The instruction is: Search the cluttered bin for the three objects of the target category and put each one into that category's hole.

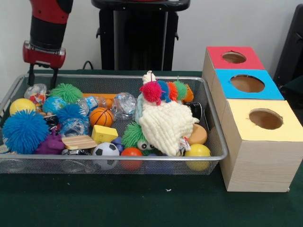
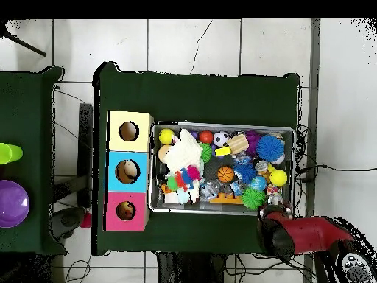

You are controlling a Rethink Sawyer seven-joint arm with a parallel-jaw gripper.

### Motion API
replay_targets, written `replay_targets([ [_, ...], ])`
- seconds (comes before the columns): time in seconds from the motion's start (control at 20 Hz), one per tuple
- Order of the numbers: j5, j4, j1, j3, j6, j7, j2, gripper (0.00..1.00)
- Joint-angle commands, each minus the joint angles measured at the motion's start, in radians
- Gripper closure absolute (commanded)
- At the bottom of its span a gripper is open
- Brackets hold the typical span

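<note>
Two views differ: overhead shows a purple bowl (image 2: 12, 203) on a side table, unseen from the front. A dark green cloth surface (image 1: 118, 203) stands on white floor tiles (image 2: 191, 44). The silver wire-mesh bin (image 1: 215, 142) holds a hairy green puffer ball (image 1: 66, 92) near the black claw (image 1: 41, 75), which is wide open. The red-topped box's hole (image 1: 234, 57) lies farthest back.
</note>
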Motion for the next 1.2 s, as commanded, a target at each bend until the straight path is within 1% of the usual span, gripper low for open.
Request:
replay_targets([
  [0.05, -0.020, -0.084, 0.099, -0.094, -0.263, 0.142, 0.121, 0.00],
  [0.25, 0.030, -0.087, 0.108, -0.124, -0.360, 0.120, 0.144, 0.00],
  [0.4, 0.037, -0.105, 0.125, -0.148, -0.403, 0.092, 0.166, 0.00],
  [0.5, 0.019, -0.120, 0.138, -0.157, -0.381, 0.072, 0.175, 0.00],
  [0.8, 0.017, -0.187, 0.215, -0.252, -0.433, 0.007, 0.237, 0.00],
  [1.0, -0.017, -0.196, 0.230, -0.262, -0.433, -0.003, 0.243, 0.00],
  [1.1, -0.015, -0.204, 0.248, -0.285, -0.460, -0.019, 0.257, 0.00],
  [1.2, 0.008, -0.215, 0.261, -0.316, -0.499, -0.036, 0.274, 0.00],
])
